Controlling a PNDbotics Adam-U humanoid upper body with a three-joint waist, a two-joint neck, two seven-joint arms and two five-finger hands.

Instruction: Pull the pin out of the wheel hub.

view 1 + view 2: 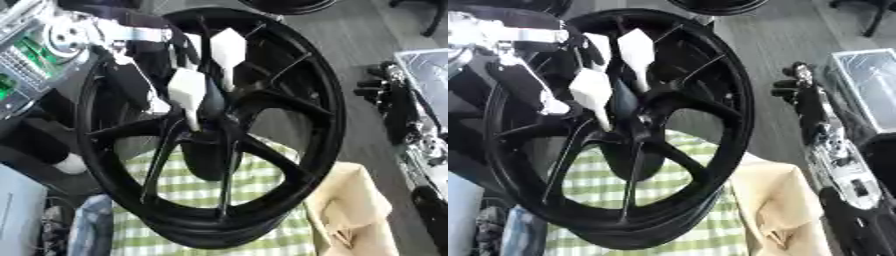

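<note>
A black wheel (210, 130) stands tilted, filling the frame's centre, over a green checked cloth (201, 192). The left hand (197, 75) reaches from the upper left, white-tipped fingers (186, 90) extended down onto the hub (206, 127). I cannot make out the pin. The right hand (802, 95) shows at the right edge; whether it is spread or curled cannot be told.

Left hand (188, 90): I see it at the hub of the wheel (297, 65).
Cloth (254, 185): below my hand, behind the spokes.
Right hand (798, 95): well right, probably idle.
</note>
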